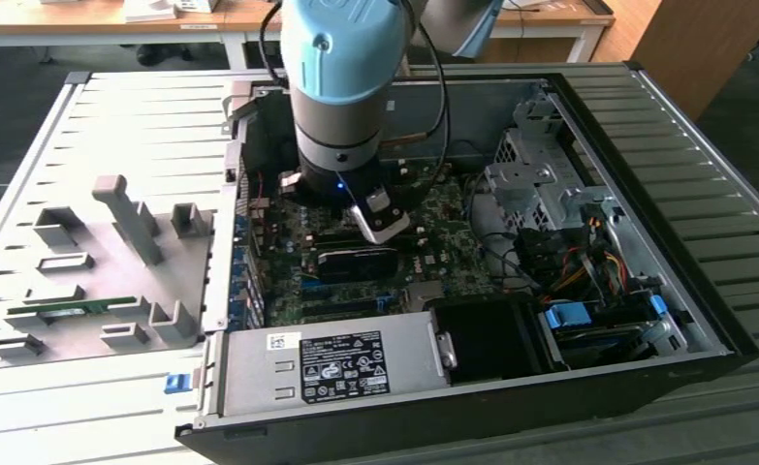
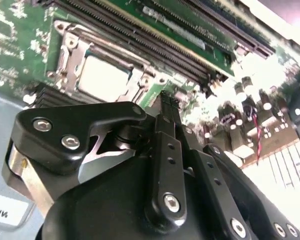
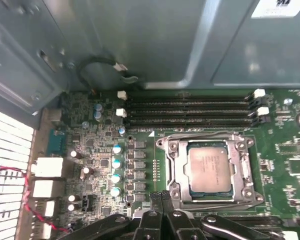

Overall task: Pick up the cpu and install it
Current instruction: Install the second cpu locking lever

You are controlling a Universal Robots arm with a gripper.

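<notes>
I'm over the open computer case (image 1: 689,194) now. In the exterior view the arm (image 1: 340,87) comes straight down over the motherboard (image 1: 444,218), near the middle of the case. The power supply (image 1: 340,363) lies at six o'clock from the arm, against the near wall. The drive bays with the blue tabs (image 1: 567,318) are at about four o'clock.

Outside the case, at nine o'clock from the arm, is the grey fixture tray (image 1: 95,252). The green memory stick (image 1: 69,310) lies in one of its slots.

In the first wrist view, the cpu (image 3: 213,167) lies flat inside the socket frame (image 3: 172,165) with its silvery top up. The empty memory slots (image 3: 190,110) run alongside the socket. The gripper (image 3: 162,200) is just beside the socket's edge, near the cpu and not touching it.

The second wrist view shows the same thing. The cpu (image 2: 102,77) is seated in the socket beyond the gripper (image 2: 167,102). The fingertips (image 2: 163,107) are pinched tight together with nothing between them, so I'm holding nothing.
</notes>
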